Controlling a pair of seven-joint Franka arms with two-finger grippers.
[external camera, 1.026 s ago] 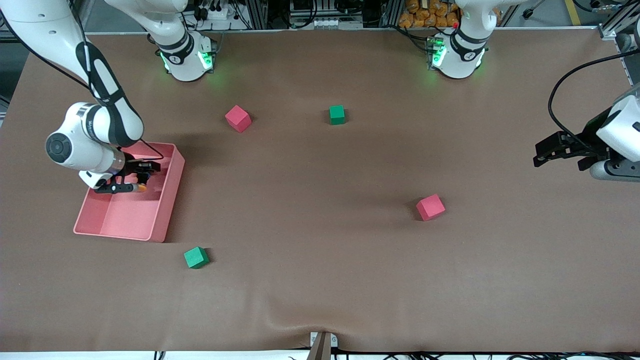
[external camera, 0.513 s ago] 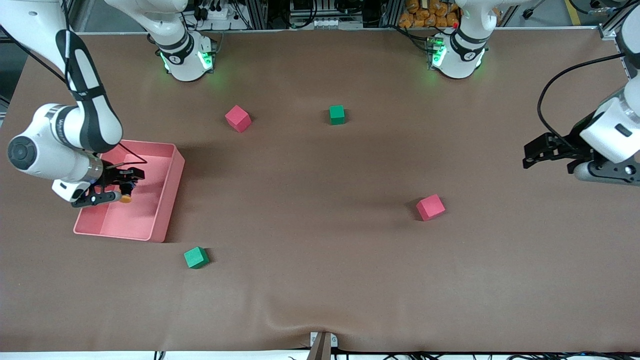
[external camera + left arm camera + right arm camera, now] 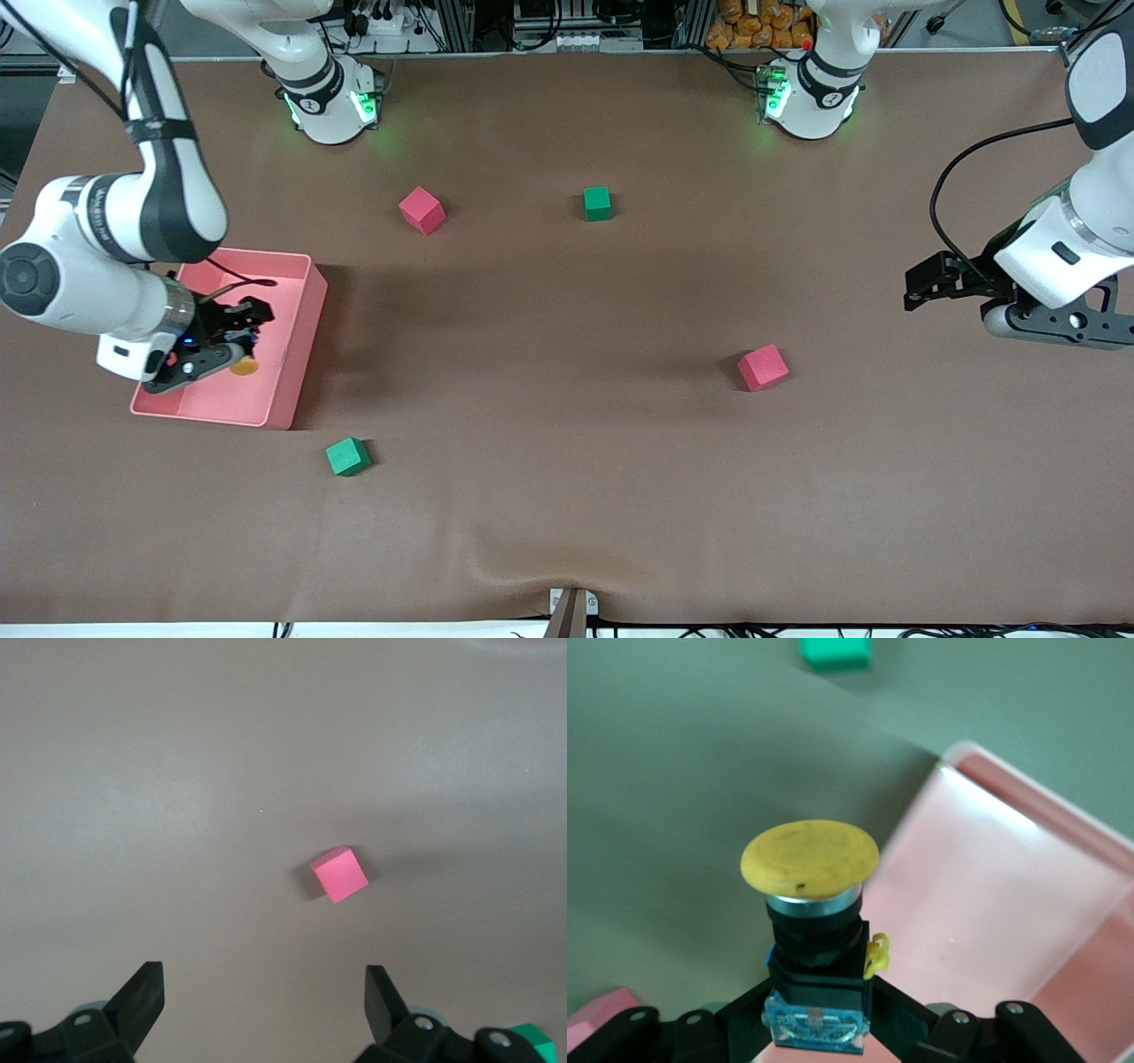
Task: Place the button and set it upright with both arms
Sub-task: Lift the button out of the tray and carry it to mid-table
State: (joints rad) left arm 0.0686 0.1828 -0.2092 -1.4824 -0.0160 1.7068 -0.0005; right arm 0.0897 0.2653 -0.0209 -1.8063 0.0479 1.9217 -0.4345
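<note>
The button (image 3: 810,859) has a round yellow-orange cap on a black body. My right gripper (image 3: 819,1014) is shut on that body, with the cap pointing away from the wrist. In the front view the right gripper (image 3: 229,350) hangs over the pink tray (image 3: 297,354) with the button's cap (image 3: 245,365) showing at its tip. My left gripper (image 3: 917,286) hovers open over the table at the left arm's end, with nothing between its fingers. In its wrist view the left gripper (image 3: 263,988) is above bare table short of a red cube (image 3: 339,874).
Two red cubes (image 3: 422,210) (image 3: 763,367) and two green cubes (image 3: 597,203) (image 3: 347,456) lie scattered on the brown table (image 3: 549,399). The green cube near the tray also appears in the right wrist view (image 3: 835,649). The tray (image 3: 992,904) has raised walls.
My right gripper has shifted over the tray with the button, ending closer to the tray's front edge. The left gripper has drifted toward the table's middle, still open.
</note>
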